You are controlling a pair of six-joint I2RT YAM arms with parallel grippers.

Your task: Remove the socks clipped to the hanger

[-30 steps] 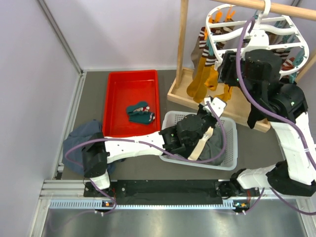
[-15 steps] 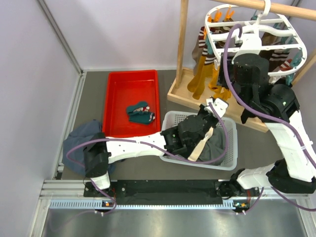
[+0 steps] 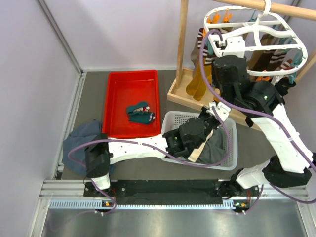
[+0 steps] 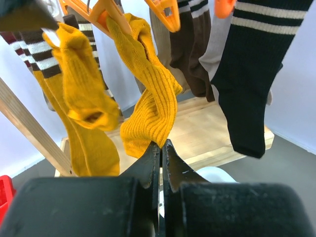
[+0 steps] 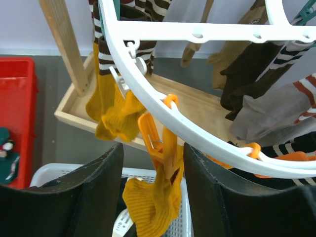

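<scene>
Right gripper point(image 5: 152, 163) hovering just under the hanger point(image 5: 227, 29) rim, fingers spread either side of an orange clip point(image 5: 160, 148). Mustard sock point(image 5: 150, 207) dangling straight down from it. Left gripper point(image 4: 160, 153) waiting further below the hanger, pinched together on the sock's toe.

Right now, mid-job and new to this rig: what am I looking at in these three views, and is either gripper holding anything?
The overhead view looks down on two white arms bolted at the table's near edge; the other two views come from cameras on their wrists. On the table: a red tray with teal socks, a white basket of dark clothes, a blue-grey garment. The hanger hangs from a wooden rack, socks clipped around it. The right gripper is open, fingers either side of an orange clip holding a mustard sock. The left gripper is shut, tips pinching the toe of a hanging sock.
</scene>
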